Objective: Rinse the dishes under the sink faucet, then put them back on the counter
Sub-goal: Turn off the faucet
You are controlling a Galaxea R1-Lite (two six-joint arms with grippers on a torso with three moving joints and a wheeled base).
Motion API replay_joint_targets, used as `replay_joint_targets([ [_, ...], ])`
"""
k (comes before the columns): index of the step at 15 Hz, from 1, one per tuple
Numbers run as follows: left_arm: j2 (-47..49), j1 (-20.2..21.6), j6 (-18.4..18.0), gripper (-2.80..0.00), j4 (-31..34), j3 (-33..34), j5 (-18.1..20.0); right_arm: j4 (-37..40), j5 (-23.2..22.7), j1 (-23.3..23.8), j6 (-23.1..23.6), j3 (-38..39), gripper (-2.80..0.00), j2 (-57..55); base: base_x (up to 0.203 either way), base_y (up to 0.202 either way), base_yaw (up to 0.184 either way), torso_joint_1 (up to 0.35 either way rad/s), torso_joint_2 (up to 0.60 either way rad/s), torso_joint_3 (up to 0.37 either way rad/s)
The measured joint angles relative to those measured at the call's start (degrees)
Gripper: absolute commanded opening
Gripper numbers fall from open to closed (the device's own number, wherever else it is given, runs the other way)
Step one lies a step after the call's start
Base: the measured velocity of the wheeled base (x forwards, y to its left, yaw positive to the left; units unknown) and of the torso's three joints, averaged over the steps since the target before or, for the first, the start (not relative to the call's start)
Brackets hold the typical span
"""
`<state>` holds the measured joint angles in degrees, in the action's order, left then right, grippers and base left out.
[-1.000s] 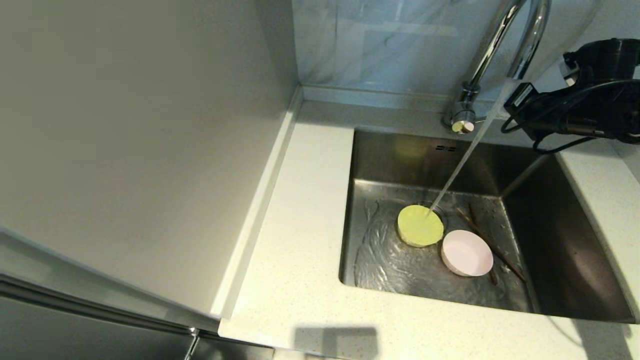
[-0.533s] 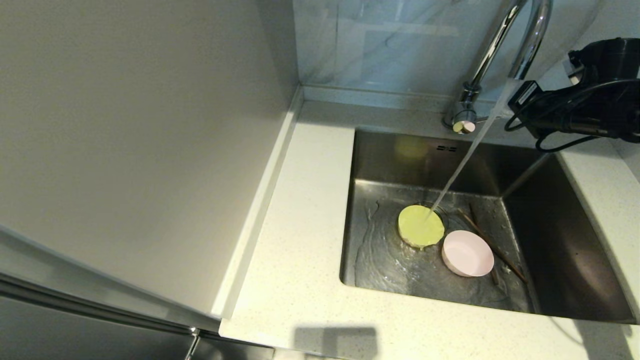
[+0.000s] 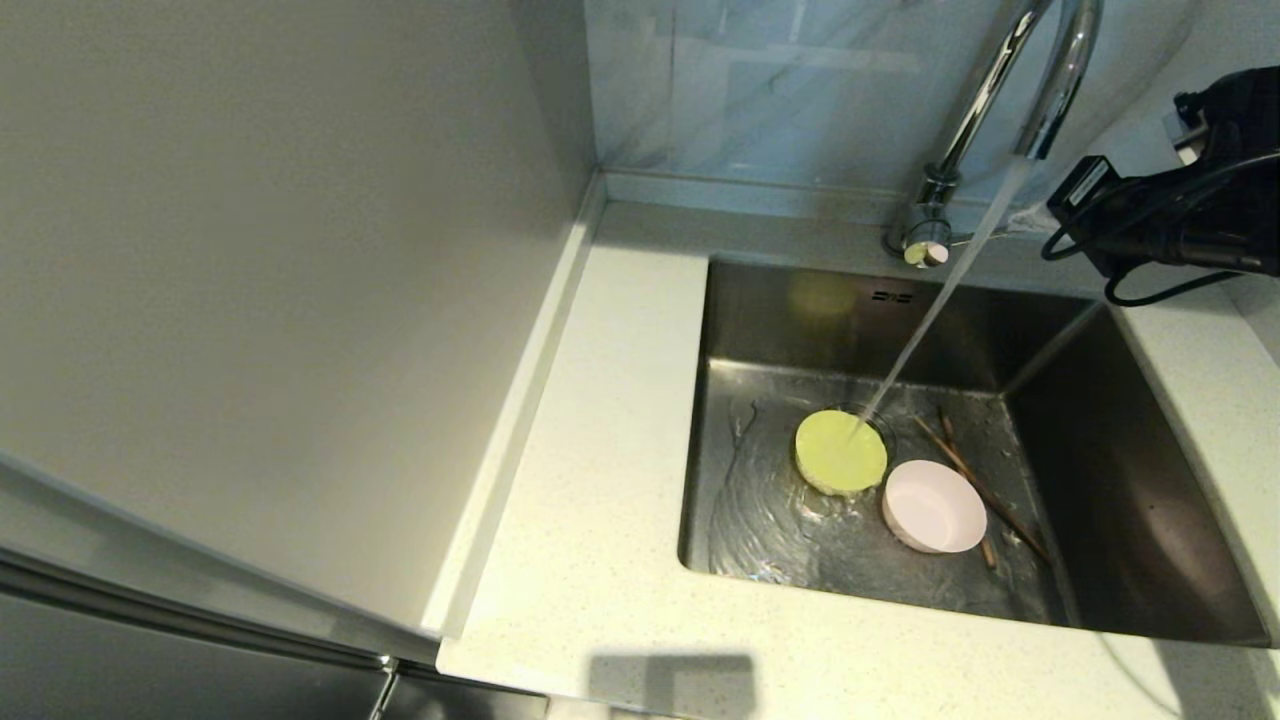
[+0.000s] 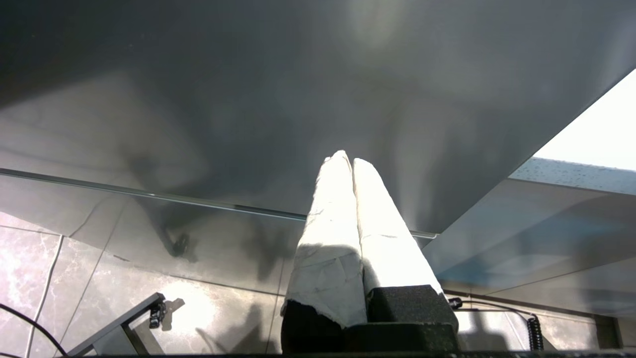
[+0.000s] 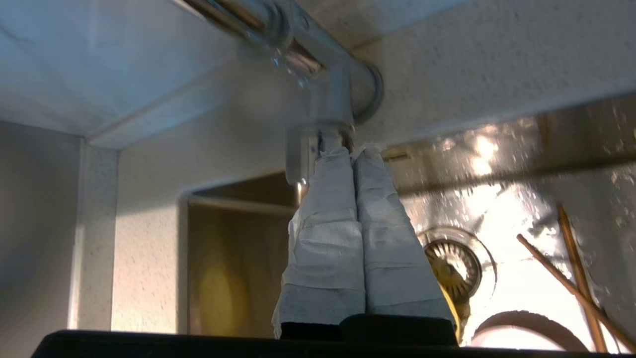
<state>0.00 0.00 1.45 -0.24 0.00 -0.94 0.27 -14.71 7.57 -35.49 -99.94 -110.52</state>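
Down on the floor of the sink (image 3: 1120, 470), a stream of water (image 3: 940, 300) from the sink faucet (image 3: 985, 90) is pouring onto the yellow-green bowl (image 3: 840, 452), which is sitting over the drain and spreading ripples across the steel to its left. Just beside it, toward the front right, the pale pink bowl (image 3: 933, 506) is resting with its rim touching or nearly touching the green one. Behind and under the pink bowl, the chopsticks (image 3: 985, 490) are lying slantwise on the basin floor, running from near the back wall toward the front right. Nothing is sitting on the off-white desk (image 3: 600, 450) to the left of the basin.

At the upper right of the head view, the right arm (image 3: 1180, 225) is hanging above the back right corner of the sink, close to the faucet's spout. From its wrist camera, the right claw (image 5: 352, 151) is showing its two taped fingers (image 5: 325, 219) pressed fully together with nothing between them, the tips pointing at the faucet's base where the lever sits; whether they are touching it is not clear.

Below the desk, the left claw (image 4: 347, 160) is parked with its wrapped fingers closed tight together, holding nothing, facing a dark panel above a tiled floor.
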Motion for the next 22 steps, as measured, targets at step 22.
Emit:
replay_joint_targets([
  [22,0.00,0.00,0.02,-2.80,0.02,0.00,0.03,-0.49,0.25,0.25,2.11,-1.90,-2.80,-3.05,0.000,0.000,0.000,0.000,0.00,0.000],
])
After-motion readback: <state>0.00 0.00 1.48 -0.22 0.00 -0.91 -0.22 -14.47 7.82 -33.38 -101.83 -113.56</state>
